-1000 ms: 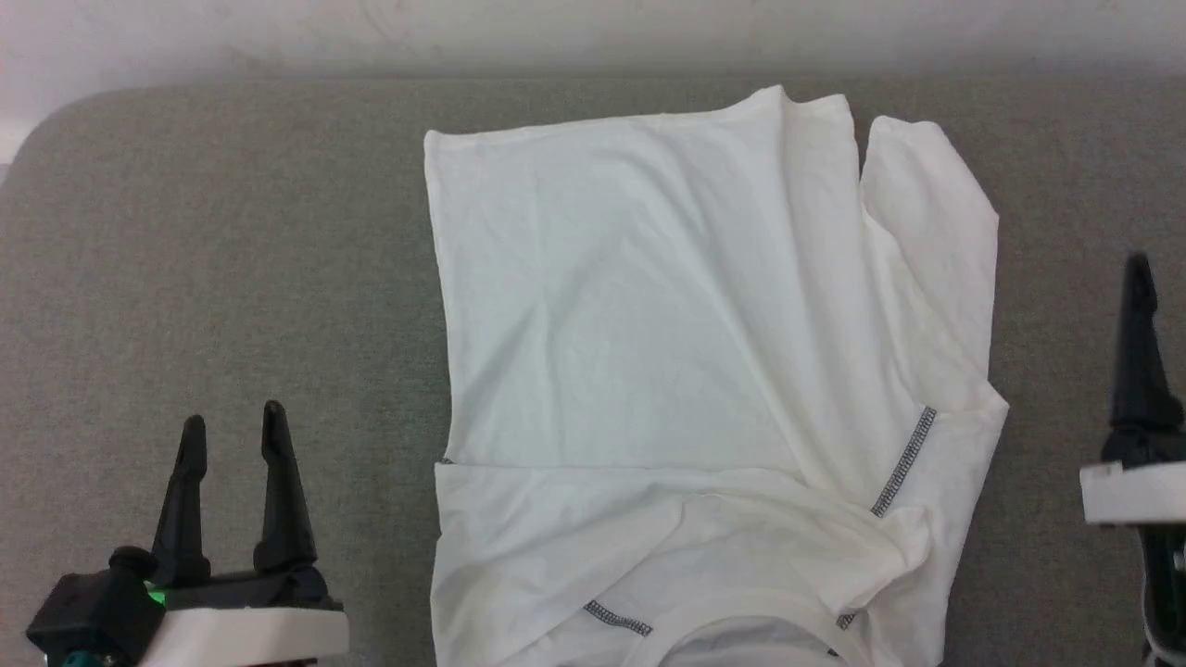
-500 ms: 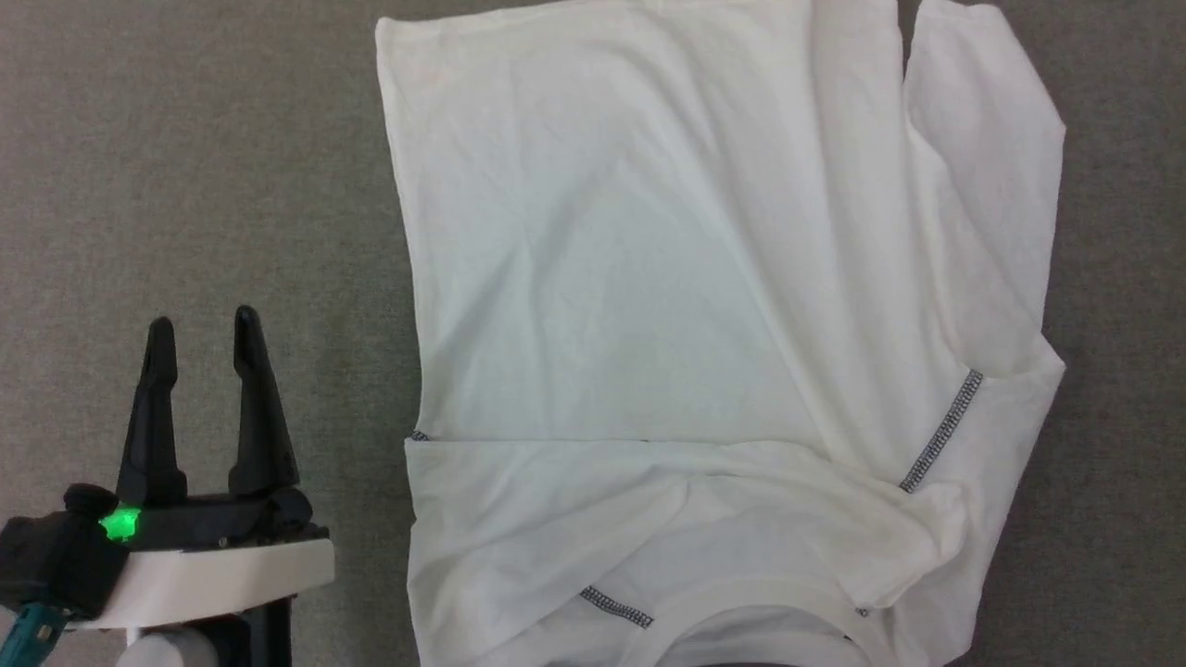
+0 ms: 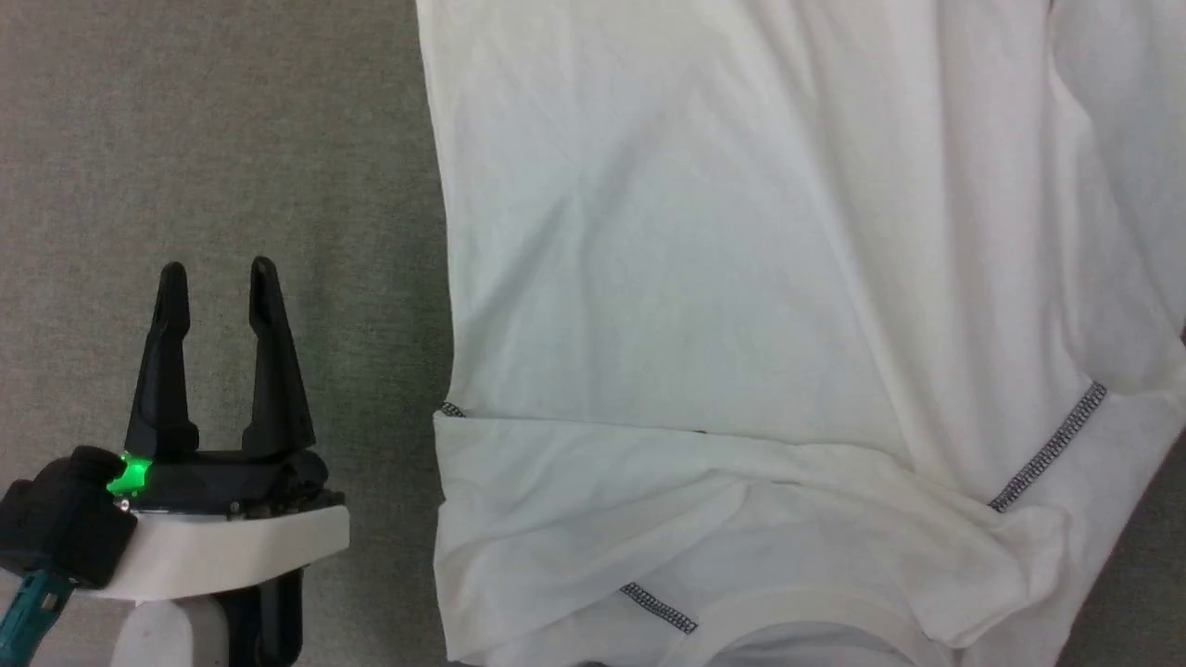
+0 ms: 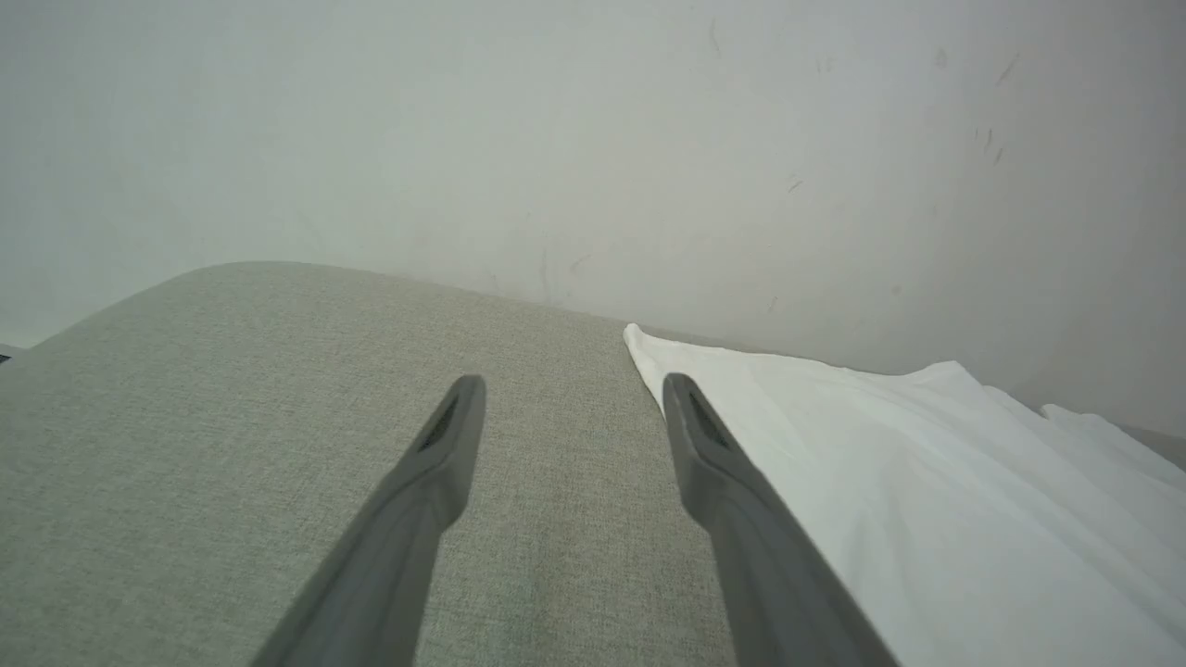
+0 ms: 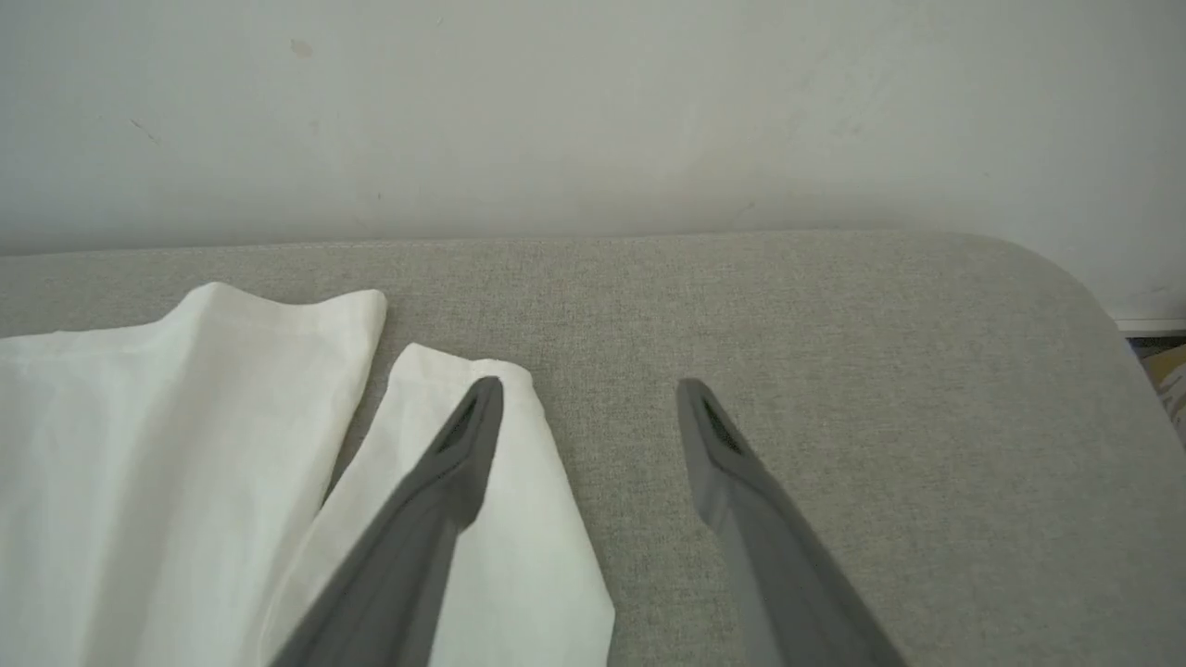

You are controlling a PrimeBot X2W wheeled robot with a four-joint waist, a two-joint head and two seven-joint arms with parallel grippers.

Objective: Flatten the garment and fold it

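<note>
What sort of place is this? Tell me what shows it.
Likely an indoor folding station, perhaps a lab or a home: a grey fabric-covered surface with rounded corners stands against a plain white wall, and a white garment lies spread on it.

A counter point(image 3: 232, 139) covered in grey-green woven cloth fills the foreground, its weave fine and even. Its far edge meets a pale off-white wall point(image 4: 593, 139), and its far corners are rounded point(image 5: 1047, 269). The wall is matt and carries small dark scuff marks point(image 4: 991, 144). A white strip point(image 5: 1149, 326) runs along the wall's foot past the counter's corner. The light is soft and even.
</note>
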